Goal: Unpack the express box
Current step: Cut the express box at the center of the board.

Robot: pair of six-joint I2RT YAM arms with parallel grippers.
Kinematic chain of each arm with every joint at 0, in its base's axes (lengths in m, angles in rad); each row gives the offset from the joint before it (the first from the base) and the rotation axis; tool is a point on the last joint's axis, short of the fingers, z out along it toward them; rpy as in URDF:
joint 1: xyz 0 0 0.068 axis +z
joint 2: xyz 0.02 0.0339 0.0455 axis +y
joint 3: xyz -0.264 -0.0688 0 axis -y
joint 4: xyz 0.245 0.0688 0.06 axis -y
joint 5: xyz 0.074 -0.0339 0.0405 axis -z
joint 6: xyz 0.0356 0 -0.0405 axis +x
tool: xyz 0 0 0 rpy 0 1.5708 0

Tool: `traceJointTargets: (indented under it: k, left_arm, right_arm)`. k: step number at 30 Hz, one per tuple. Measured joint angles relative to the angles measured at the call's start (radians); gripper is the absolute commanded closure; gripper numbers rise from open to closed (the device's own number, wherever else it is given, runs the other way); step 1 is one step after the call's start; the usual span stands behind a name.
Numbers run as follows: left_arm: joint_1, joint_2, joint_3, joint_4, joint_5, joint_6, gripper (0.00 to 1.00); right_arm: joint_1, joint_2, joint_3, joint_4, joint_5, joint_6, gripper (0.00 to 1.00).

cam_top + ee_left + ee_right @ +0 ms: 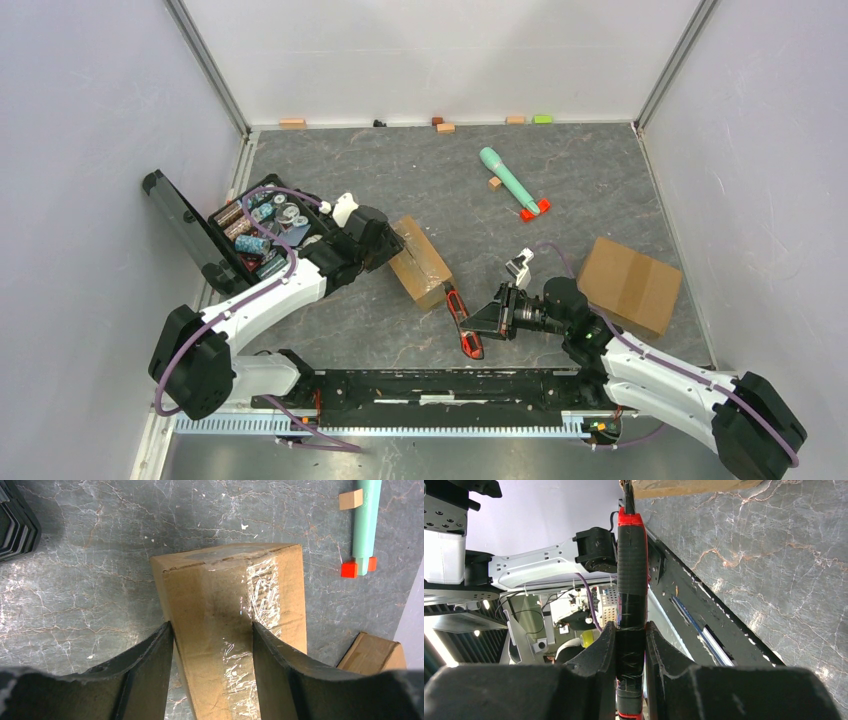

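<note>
A taped cardboard express box [420,262] lies on the grey table left of centre; it fills the left wrist view [230,590]. My left gripper [395,245] is closed on the box: one finger is beside the box's left edge and the other is over its taped top. My right gripper [482,320] is shut on a red and black utility knife [462,322]. In the right wrist view the knife [631,565] runs up from my right gripper [630,625], and its tip reaches the box's edge [689,486].
A second cardboard box [630,284] lies at the right. A teal tool with a red end [512,182] and a small wooden block [494,183] lie at the back. An open black case [255,232] with several items stands at the left. Small blocks [445,127] line the back wall.
</note>
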State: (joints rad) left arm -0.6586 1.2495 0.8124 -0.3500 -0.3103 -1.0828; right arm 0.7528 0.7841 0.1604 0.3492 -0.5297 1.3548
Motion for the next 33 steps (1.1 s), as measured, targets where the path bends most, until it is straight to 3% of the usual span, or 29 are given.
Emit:
traceJointTargets:
  k: [14,33]
  left_arm:
    - [0.000,-0.001,0.000,0.000,0.002,0.000,0.63]
    - [0.002,-0.002,0.000,-0.004,0.004,0.003,0.63]
  right_arm:
    - [0.000,0.006,0.001,0.000,0.000,-0.017,1.00]
    - [0.040,0.148,0.054,0.068,-0.040,-0.025,1.00]
